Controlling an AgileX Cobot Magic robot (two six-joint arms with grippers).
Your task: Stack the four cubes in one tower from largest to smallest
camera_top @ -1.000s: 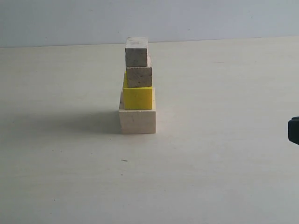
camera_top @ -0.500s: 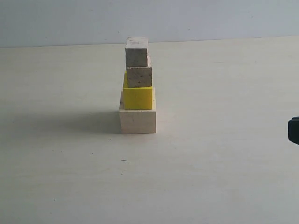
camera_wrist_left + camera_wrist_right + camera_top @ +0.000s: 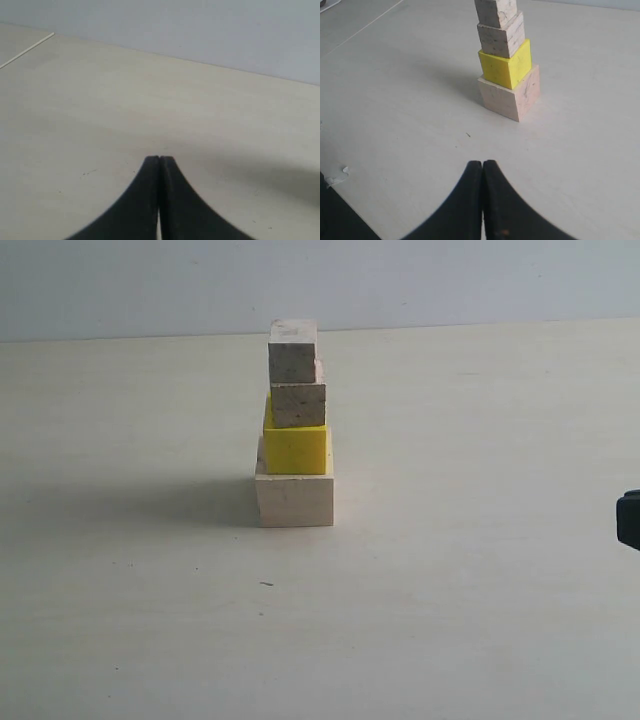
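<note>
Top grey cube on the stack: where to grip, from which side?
Pinch the top grey cube across opposite side faces, coming straight down from above: its sides stand clear, and a sideways approach could nudge the small wooden cube beneath.

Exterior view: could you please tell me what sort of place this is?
Likely a robot test bench: a pale tabletop, a plain wall behind, and a cube tower, with the right gripper nearby.

Pale table: large pale wooden cube is seated flat on it, well in from far edge; small dark speck noted nearby.
</note>
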